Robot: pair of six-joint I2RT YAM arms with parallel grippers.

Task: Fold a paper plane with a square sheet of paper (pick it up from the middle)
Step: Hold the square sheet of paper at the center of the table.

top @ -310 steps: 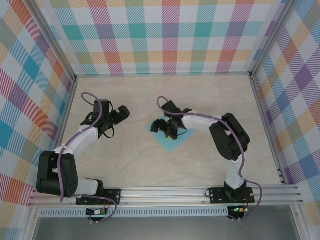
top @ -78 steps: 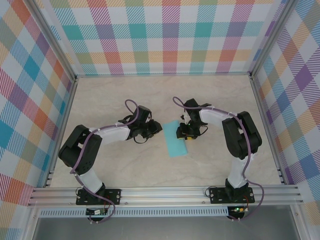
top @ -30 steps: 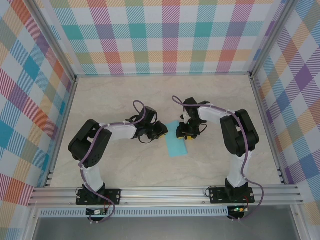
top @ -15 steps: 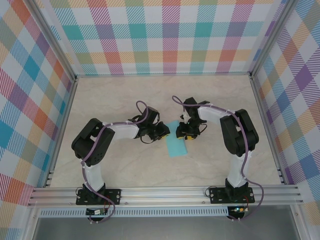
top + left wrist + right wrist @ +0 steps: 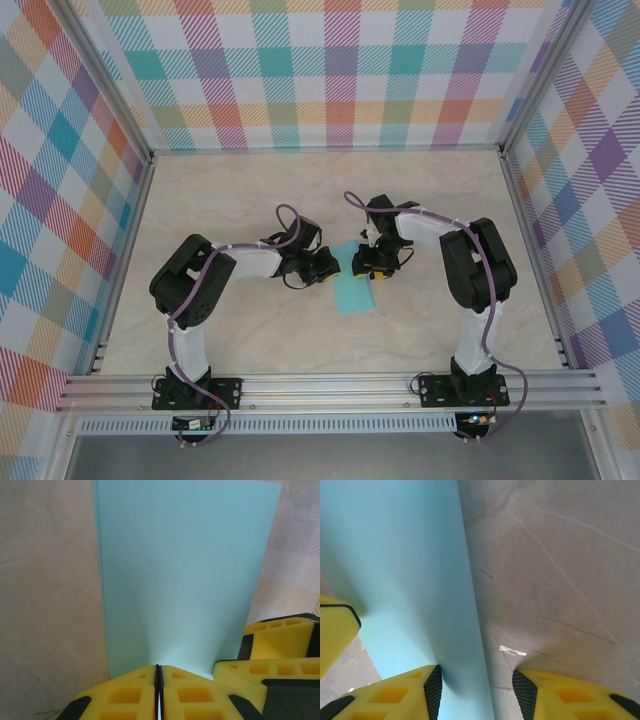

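Observation:
The square sheet of paper [image 5: 352, 290] lies on the table as a turquoise rectangle, apparently folded in half. My left gripper [image 5: 328, 264] is at its upper left edge, jaws shut. In the left wrist view the closed tips [image 5: 158, 672] sit at the paper's [image 5: 185, 570] near end; whether they touch or pinch it is unclear. My right gripper [image 5: 372, 268] is open at the upper right edge. In the right wrist view it [image 5: 477, 680] straddles the paper's [image 5: 395, 555] long edge, one finger [image 5: 410, 690] over the paper, the other over bare table.
The marble-look table [image 5: 250, 200] is walled by checked panels, with a metal rail at the near edge. Both grippers crowd the paper's far end; the right one's yellow fingers [image 5: 280, 640] are close beside the left tips.
My left arm has swung right from the table's left side until its shut gripper reached the paper. The diamond-shaped sheet became a narrow rectangle. The right gripper has moved right and partly closed.

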